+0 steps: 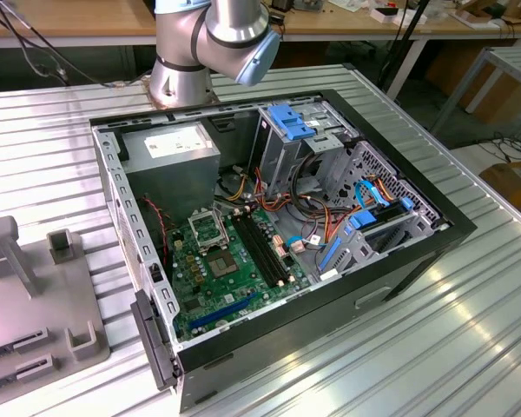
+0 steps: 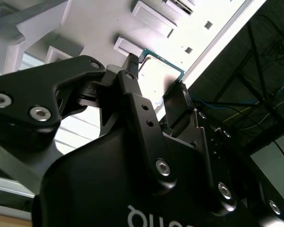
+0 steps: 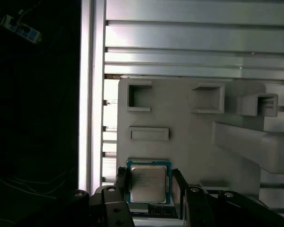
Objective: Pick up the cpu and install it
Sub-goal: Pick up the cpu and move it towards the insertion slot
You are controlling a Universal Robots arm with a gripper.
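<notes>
First wrist view: the cpu (image 3: pixel 148 184) is held flat above the grey holder tray (image 3: pixel 189 142), which rests on the ribbed surface (image 3: pixel 194 47). The gripper (image 3: pixel 150 178) straddles it, jaws closed on two opposite edges. A clean grasp wants the jaws square, centred and pinching edges only. The tray's raised blocks (image 3: pixel 258 104) stand clear. In the exterior view, the open computer case (image 1: pixel 286 217) sits beside the tray.
</notes>
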